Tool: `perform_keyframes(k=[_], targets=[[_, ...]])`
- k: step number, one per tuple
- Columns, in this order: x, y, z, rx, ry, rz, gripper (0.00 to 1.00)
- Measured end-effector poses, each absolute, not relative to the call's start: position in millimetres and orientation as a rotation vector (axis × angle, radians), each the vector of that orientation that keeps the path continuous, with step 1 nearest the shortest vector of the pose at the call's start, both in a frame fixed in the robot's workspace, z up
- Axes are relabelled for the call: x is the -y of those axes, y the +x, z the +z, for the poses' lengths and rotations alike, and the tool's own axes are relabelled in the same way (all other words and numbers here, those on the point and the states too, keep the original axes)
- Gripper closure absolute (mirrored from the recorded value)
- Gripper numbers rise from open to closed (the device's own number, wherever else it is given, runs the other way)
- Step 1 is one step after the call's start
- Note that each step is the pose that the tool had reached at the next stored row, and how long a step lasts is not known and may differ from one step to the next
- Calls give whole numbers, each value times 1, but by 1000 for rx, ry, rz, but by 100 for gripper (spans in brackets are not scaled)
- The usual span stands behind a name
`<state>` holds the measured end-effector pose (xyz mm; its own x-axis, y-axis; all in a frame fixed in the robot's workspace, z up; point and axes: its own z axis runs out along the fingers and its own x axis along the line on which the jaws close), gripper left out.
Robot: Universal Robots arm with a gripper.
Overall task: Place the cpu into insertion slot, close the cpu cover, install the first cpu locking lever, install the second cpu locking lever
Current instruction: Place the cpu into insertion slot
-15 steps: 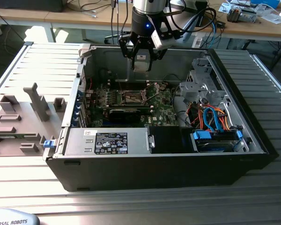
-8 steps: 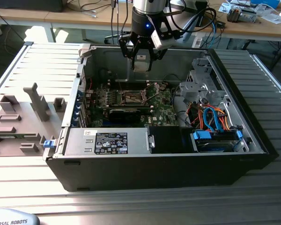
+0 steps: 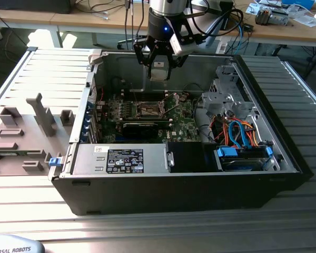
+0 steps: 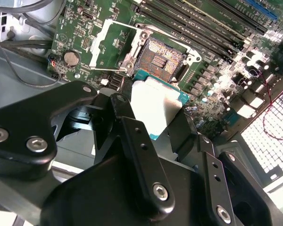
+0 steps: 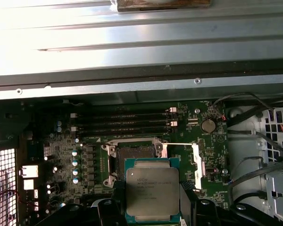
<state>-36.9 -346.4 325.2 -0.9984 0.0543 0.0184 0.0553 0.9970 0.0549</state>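
While the black jointed fingers (image 4: 132, 136) press in from two opposite sides, the cpu (image 5: 152, 188), a small flat square chip with a silver-grey metal top and a pale underside, sits clamped between them. Its metal top shows in the first wrist view and its pale underside in the second wrist view. The black gripper (image 3: 159, 63) hangs above the open black computer case (image 3: 174, 190), up near the level of the case's far rim in the exterior view. The chip is therefore carried in the air and touches nothing but the fingers.

Beneath it the green motherboard (image 5: 188, 127) lies on the floor of the case. Near the board's middle the square insertion slot (image 5: 129, 151) is bare, with its dark contact field exposed and nothing seated in it. In both wrist views the chip appears just beside the slot, overlapping one of its edges rather than squarely over it.

The cpu cover (image 5: 196, 162), a thin silvery metal frame with an open centre, is swung back on its hinge to the side of the slot, and green board shows through its opening. Whether it lies flat or tilted cannot be told.

Judging from this, only the first step is in hand and none is finished. The chip is not yet in the slot, the cover stands open, and with the cover open neither locking lever can have been installed. The levers themselves are too thin to pick out with any certainty.
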Motion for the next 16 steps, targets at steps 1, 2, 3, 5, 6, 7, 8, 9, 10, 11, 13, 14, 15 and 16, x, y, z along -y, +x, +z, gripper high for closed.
perform_keyframes(k=[1,2,3,5,6,7,8,9,10,11,13,14,15,16], targets=[[346,-37,325,3122,-87,-87,46],[346,-37,325,3122,-88,-86,46],[346,-37,325,3122,-91,-87,46],[346,-37,325,3122,-93,-87,46],[346,-37,325,3122,-94,-87,46],[346,-37,325,3122,-95,-87,46],[346,-37,325,3122,-95,-87,46],[346,-37,325,3122,-96,-87,46],[346,-37,325,3122,-97,-87,46],[346,-37,325,3122,-98,-87,46],[346,-37,325,3122,-99,-87,46],[346,-37,325,3122,-100,-87,46],[346,-37,325,3122,-101,-87,46],[346,-37,325,3122,-102,-87,46]])
